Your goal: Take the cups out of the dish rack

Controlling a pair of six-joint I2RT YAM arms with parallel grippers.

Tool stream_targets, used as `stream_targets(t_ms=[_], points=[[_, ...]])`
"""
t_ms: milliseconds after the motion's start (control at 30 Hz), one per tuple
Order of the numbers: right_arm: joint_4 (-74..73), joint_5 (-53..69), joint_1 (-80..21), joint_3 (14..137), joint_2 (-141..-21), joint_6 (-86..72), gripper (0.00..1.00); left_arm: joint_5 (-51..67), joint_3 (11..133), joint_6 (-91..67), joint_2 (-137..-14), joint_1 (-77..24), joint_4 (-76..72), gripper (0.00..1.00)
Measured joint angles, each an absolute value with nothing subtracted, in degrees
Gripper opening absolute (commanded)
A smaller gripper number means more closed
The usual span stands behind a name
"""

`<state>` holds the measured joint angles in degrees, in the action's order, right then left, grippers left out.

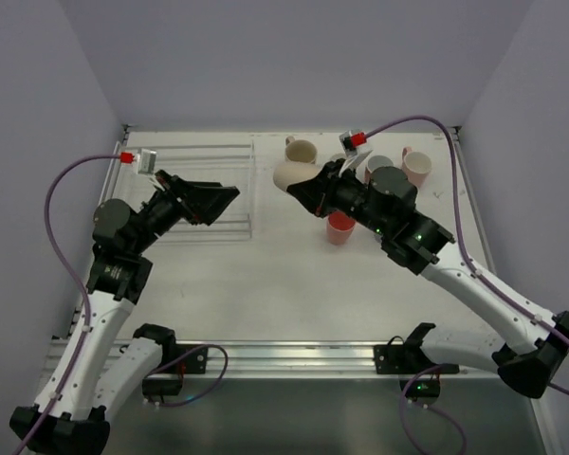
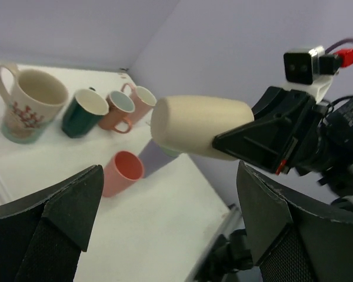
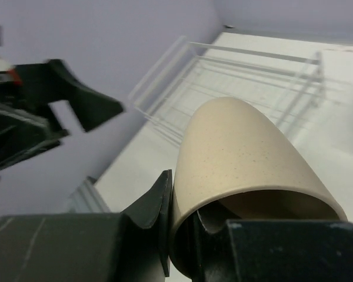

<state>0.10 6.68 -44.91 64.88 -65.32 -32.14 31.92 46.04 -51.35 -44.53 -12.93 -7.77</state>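
The beige cup point(image 1: 292, 174), speckled and handleless, lies sideways in the air with its base pointing left toward the dish rack point(image 1: 199, 152). The right end effector point(image 1: 311, 186) clamps its rim, 1 finger inside the mouth and 1 outside. The left end effector point(image 1: 223, 204) hangs over the rack, spread wide. Right of the rack, a floral mug point(image 2: 29, 103), dark green mug point(image 2: 85, 111), salmon mug point(image 2: 119, 108), pink mug point(image 2: 140, 100), salmon tumbler point(image 2: 123, 170) and purple cup sit on the table point(image 1: 266, 284).

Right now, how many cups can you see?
7: beige tumbler in the right jaws; floral mug, dark green cup, salmon mug and pink mug at the back; coral tumbler and purple cup nearer. More may be hidden.
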Motion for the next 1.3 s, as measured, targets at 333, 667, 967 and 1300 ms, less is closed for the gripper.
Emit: stream_targets(t_ms=[333, 667, 967, 1300], points=[[-39.5, -6.4, -38.5, 79.8, -70.4, -15.7, 0.0, 29.5, 44.6, -29.0, -38.8, -12.9, 8.6, 1.0], [-56.2, -8.5, -35.1, 84.9, -84.4, -9.2, 0.0, 27.7, 37.3, -19.7, -33.7, -13.0, 13.9, 1.0], [-57.9, -9.1, -34.9, 90.0, -92.7, -7.1, 0.0, 27.7, 37.2, -18.1, -32.4, -14.3, 13.8, 1.0], [-57.8, -7.8, -34.5, 90.9, -97.4, -5.5, 0.0, 27.6, 37.2, -17.7, -33.3, -14.8, 13.8, 1.0]])
